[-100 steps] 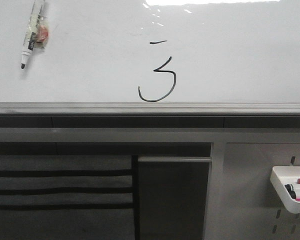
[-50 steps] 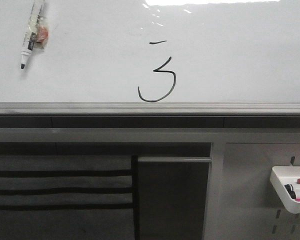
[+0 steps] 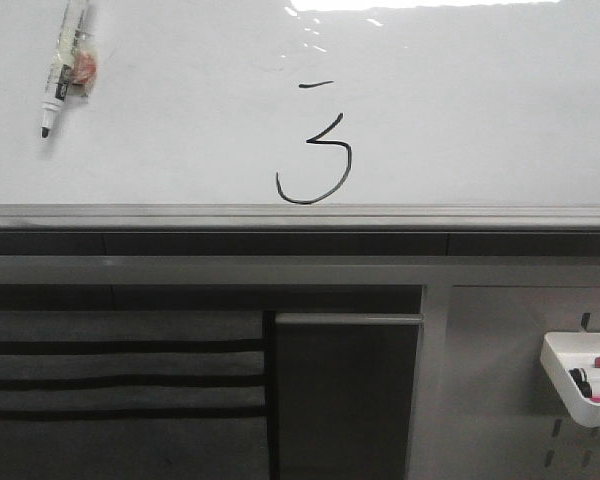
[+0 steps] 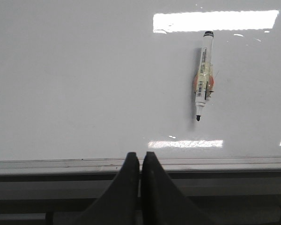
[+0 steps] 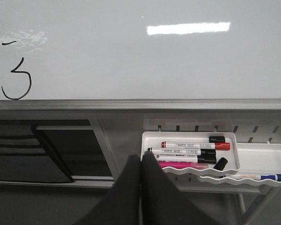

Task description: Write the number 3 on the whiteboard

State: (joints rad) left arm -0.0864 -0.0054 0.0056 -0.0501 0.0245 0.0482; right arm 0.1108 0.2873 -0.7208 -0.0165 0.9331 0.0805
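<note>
A black hand-drawn number 3 (image 3: 320, 160) stands low on the whiteboard (image 3: 480, 120), just above its grey rail; the right wrist view shows the number 3 (image 5: 16, 79) too. An uncapped black marker (image 3: 62, 70) sticks to the board at the upper left, tip down, and the marker (image 4: 203, 75) also shows in the left wrist view. My left gripper (image 4: 140, 155) is shut and empty, in front of the rail, away from the marker. My right gripper (image 5: 140, 157) is shut and empty, in front of a white tray. Neither gripper shows in the front view.
A white tray (image 5: 267, 161) on the grey perforated panel (image 3: 500, 370) holds several markers, red, black and pink; the tray (image 3: 560, 375) sits at the lower right of the front view. A grey rail (image 3: 300, 217) runs under the board. Dark slotted shelves (image 3: 120, 380) lie below left.
</note>
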